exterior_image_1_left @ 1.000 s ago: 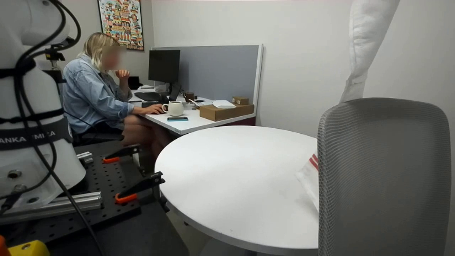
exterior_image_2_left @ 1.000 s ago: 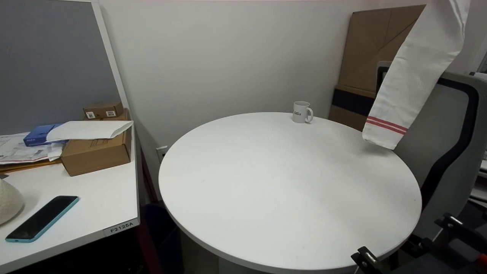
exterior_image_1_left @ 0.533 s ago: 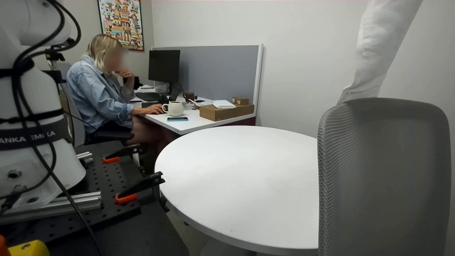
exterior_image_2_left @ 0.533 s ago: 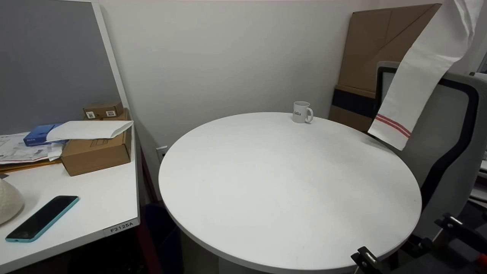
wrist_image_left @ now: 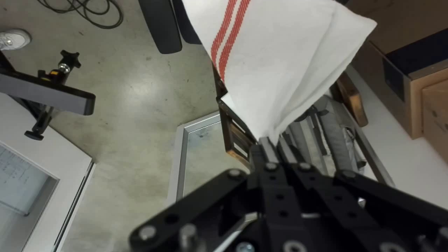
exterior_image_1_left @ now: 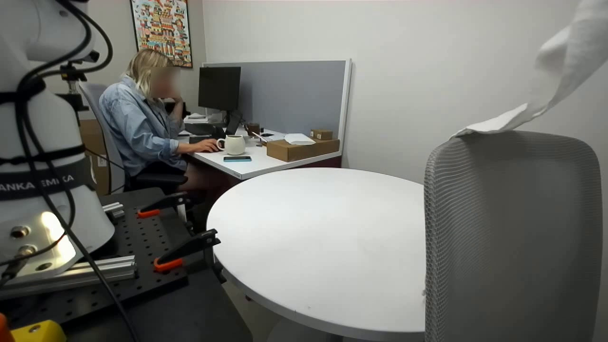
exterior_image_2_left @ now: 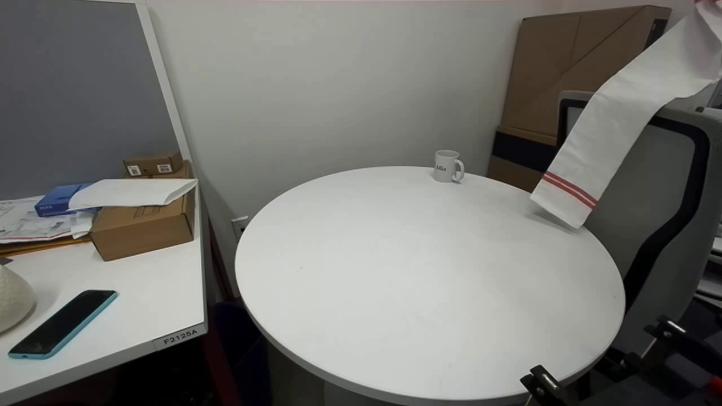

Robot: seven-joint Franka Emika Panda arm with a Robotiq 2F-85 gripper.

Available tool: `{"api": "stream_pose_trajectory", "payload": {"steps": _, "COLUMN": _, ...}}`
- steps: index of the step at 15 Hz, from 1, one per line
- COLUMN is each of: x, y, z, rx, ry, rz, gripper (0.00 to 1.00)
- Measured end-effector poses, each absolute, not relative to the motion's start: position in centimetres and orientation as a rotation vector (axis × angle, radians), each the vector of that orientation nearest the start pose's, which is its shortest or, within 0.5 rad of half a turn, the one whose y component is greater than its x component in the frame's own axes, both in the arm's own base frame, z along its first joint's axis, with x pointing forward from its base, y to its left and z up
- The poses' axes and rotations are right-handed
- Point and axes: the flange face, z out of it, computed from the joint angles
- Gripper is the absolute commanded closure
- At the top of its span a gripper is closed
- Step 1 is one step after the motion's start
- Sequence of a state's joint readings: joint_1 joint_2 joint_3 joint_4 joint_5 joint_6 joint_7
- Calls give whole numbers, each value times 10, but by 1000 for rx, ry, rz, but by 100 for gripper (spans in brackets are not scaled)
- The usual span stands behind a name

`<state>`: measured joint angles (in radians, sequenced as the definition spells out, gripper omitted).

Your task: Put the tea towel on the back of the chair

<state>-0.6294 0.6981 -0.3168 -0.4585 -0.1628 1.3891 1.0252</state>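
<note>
Upper right, both exterior views crop the tea towel (exterior_image_2_left: 626,107); upper left in an exterior view, a woman's face (exterior_image_1_left: 164,82) is blurred.

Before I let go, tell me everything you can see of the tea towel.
The tea towel looks like white woven cloth with paired red stripes. The hand pinches it into a gathered point; it slopes down, apparently resting atop the chair back. Its striped lower end hangs over the table; contact there is unclear.
</note>
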Motion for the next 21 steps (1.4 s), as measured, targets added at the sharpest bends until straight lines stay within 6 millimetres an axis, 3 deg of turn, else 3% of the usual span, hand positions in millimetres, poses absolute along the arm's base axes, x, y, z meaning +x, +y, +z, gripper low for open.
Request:
{"api": "stream_pose_trajectory", "payload": {"steps": 1, "x": 482, "y": -501, "z": 670, "rx": -1979, "ry": 2852, "rz": -485, "gripper": 71}}
{"api": "stream_pose_trajectory", "payload": {"steps": 3, "x": 488, "y": -515, "z": 643, "rx": -2006, "ry": 2904, "rz": -443, "gripper": 64}}
{"api": "stream_pose_trajectory", "payload": {"steps": 6, "x": 496, "y": -529, "z": 603, "rx": -2041, "ry": 2959, "rz": -360, "gripper": 41}}
{"api": "stream_pose_trajectory", "payload": {"steps": 9, "x": 500, "y": -536, "z": 587, "rx": -2059, "ry": 2981, "rz": -340, "gripper": 19}}
{"api": "stream_pose_trajectory", "payload": {"steps": 12, "x": 503, "y": -534, "z": 600, "rx": -2098, "ry": 2946, "rz": -435, "gripper": 1}}
{"api": "stream_pose_trajectory", "payload": {"steps": 15, "x": 516, "y": -515, "z": 629, "rx": -2261, "ry": 2777, "rz": -549, "gripper": 0}}
{"api": "stream_pose_trajectory", "payload": {"steps": 18, "x": 542, "y": -467, "z": 660, "rx": -2423, "ry": 2548, "rz": -615, "gripper": 0}}
{"api": "stream_pose_trajectory", "payload": {"steps": 21, "x": 581, "y": -403, "z": 678, "rx": -2568, "ry": 2300, "rz": -657, "gripper": 0}}
